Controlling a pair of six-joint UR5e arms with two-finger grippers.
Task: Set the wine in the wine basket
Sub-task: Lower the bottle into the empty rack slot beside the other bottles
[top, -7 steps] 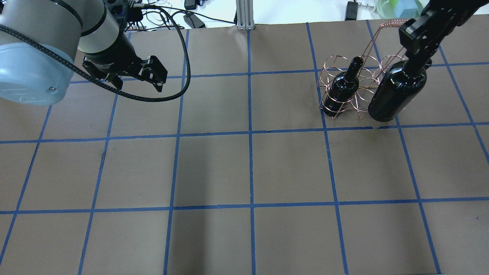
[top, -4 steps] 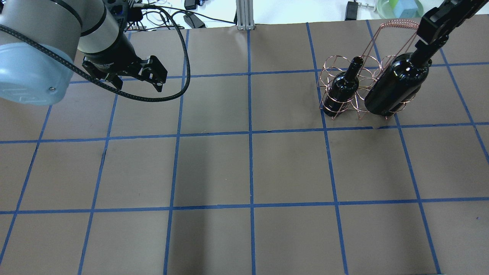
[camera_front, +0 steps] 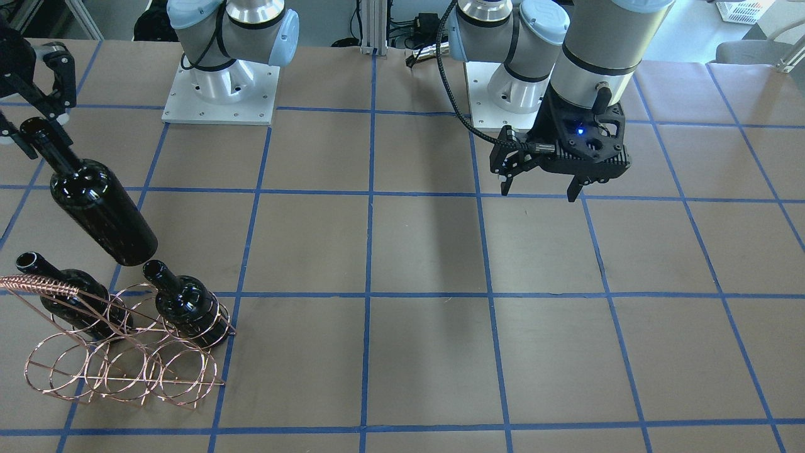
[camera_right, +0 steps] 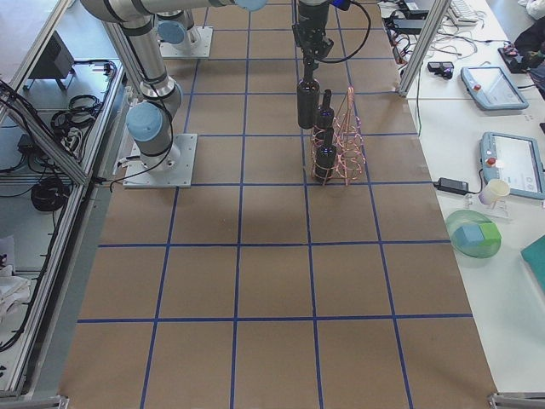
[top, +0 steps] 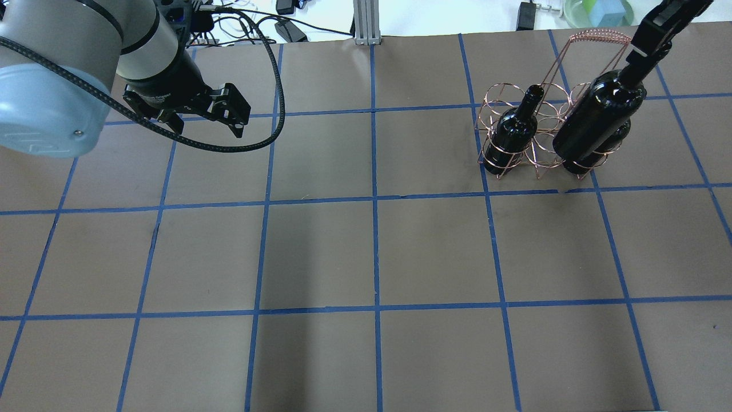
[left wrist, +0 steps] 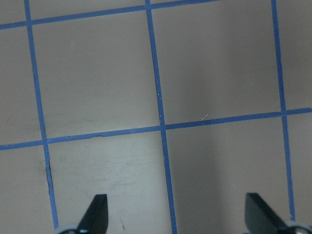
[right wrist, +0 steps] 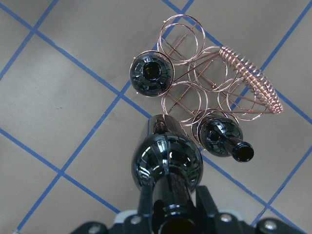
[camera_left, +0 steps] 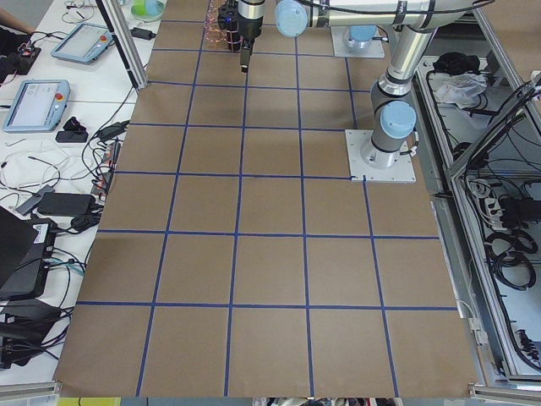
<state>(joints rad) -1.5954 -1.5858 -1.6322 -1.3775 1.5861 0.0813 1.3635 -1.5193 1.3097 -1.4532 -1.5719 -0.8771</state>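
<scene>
Progress looked to be past the half: two other bottles [camera_front: 188, 308] stood already neck-up in the wine basket [camera_front: 122, 362], each in an end ring of the row that faced the robot. The middle ring [right wrist: 185, 102] between them was empty, and so were the three rings of the far row.

The wine [camera_front: 100, 211] in hand was not yet seated. It hung in the air from the right gripper [camera_front: 36, 123], which pinched the narrow neck just under the lip. Its base pointed down and it leaned a little. In the right wrist view its base lay beside the basket, on the robot's side of the near row, and not over any free ring. In the front-facing view the base was just above the level of the seated bottles' mouths.

By my judgement, what was left was to bring the base over a free ring, most likely the middle one, then lower it between the two neighbours and let go.

The left gripper [camera_front: 539, 190] hovered well apart over the bare table [camera_front: 402, 251], its fingers spread and nothing between them.
</scene>
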